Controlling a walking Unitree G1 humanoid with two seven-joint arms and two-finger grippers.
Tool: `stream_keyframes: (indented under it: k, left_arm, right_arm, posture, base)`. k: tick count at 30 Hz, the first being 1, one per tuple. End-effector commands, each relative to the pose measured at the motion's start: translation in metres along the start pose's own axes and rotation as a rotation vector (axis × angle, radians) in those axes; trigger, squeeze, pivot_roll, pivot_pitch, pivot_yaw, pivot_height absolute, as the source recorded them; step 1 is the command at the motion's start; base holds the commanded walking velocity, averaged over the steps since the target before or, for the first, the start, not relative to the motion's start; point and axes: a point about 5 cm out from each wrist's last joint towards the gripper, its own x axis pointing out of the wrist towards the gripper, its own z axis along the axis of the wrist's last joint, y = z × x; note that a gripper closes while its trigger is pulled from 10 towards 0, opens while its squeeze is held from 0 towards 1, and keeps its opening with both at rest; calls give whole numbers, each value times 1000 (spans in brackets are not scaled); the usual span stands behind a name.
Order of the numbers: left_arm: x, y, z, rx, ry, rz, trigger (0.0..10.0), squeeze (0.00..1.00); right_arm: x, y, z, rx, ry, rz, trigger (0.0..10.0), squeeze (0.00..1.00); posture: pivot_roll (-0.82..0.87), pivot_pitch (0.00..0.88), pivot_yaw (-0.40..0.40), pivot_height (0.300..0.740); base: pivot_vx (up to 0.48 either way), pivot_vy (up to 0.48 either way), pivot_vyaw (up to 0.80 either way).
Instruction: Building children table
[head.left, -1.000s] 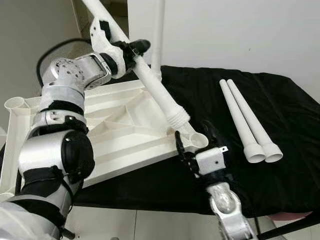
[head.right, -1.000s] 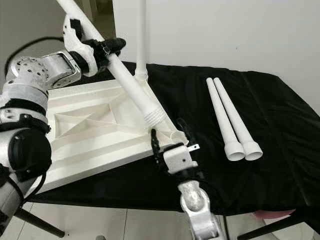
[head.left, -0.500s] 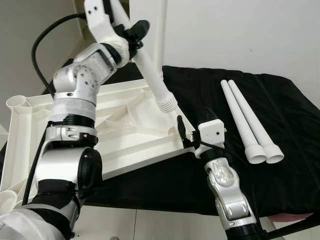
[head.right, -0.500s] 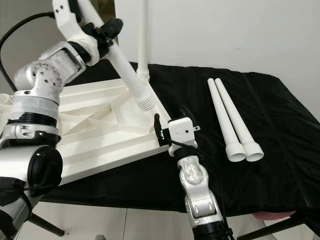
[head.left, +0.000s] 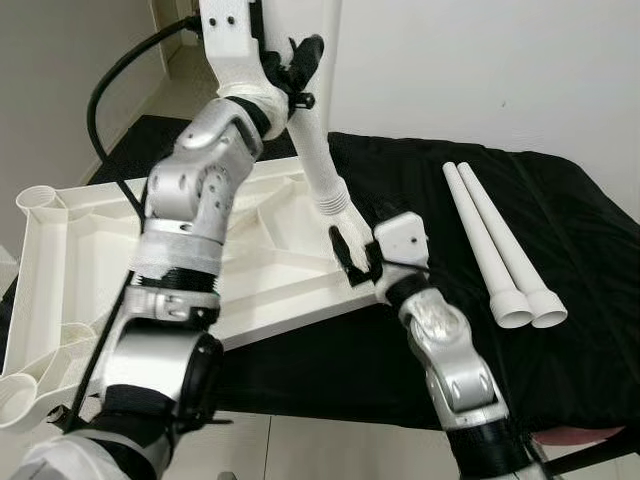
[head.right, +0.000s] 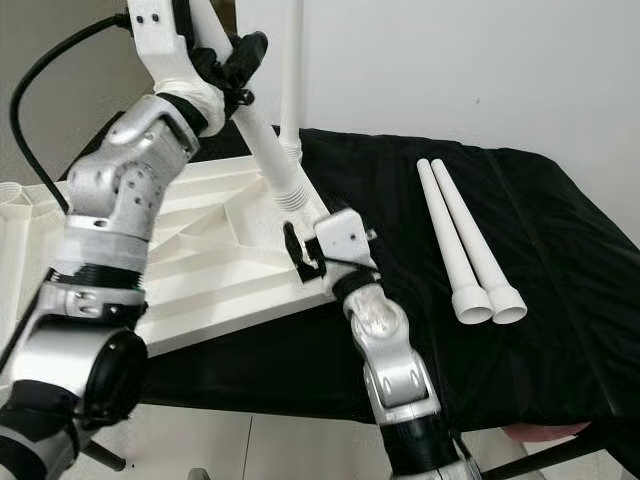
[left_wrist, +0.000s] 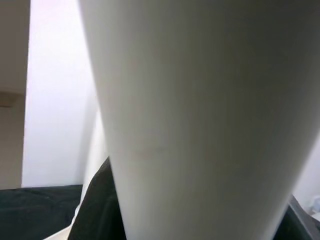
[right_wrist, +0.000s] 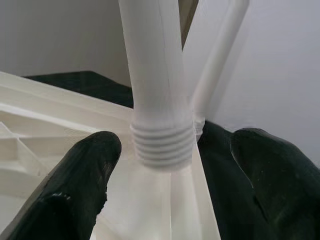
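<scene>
A white upside-down tabletop (head.left: 100, 250) lies on the black cloth. One white leg (head.left: 325, 60) stands upright in its far right corner. My left gripper (head.left: 297, 72) is shut on a second white leg (head.left: 315, 150) and holds it steeply tilted. That leg's threaded end (head.left: 335, 200) hangs just above the tabletop's near right corner. My right gripper (head.left: 356, 256) is open at that corner, one black finger on each side. In the right wrist view the threaded end (right_wrist: 162, 140) shows between the two fingers (right_wrist: 85, 175). The held leg (left_wrist: 200, 125) fills most of the left wrist view.
Two loose white legs (head.left: 490, 240) lie side by side on the cloth at the right. Round sockets (head.left: 35, 200) sit at the tabletop's left corners. The cloth-covered table's front edge (head.left: 300, 400) runs close below the tabletop, with floor beyond.
My left arm has lifted and tipped the leg more upright, drawing its threaded end back from the corner socket. My right gripper moved sideways at the corner and now straddles it.
</scene>
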Motion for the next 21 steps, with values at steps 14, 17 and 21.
stream_keyframes:
  k: [14, 17, 21]
  left_arm:
    - [-3, -44, -8, 26, -26, -70, 10000, 0]
    - [-3, -49, -9, 28, -27, -81, 10000, 0]
    - [-3, -58, -11, 24, -28, -100, 10000, 0]
  right_arm:
    - [24, -1, -9, -6, 91, -22, 10000, 0]
    - [28, -3, -9, -12, 96, -32, 10000, 0]
    - [36, -6, -6, -30, 91, -55, 10000, 0]
  posture:
    - [-18, 0, -55, 740]
    - [-16, 0, -55, 740]
    - [-14, 0, -57, 740]
  base:
    - [0, 0, 0]
    - [0, 0, 0]
    - [0, 0, 0]
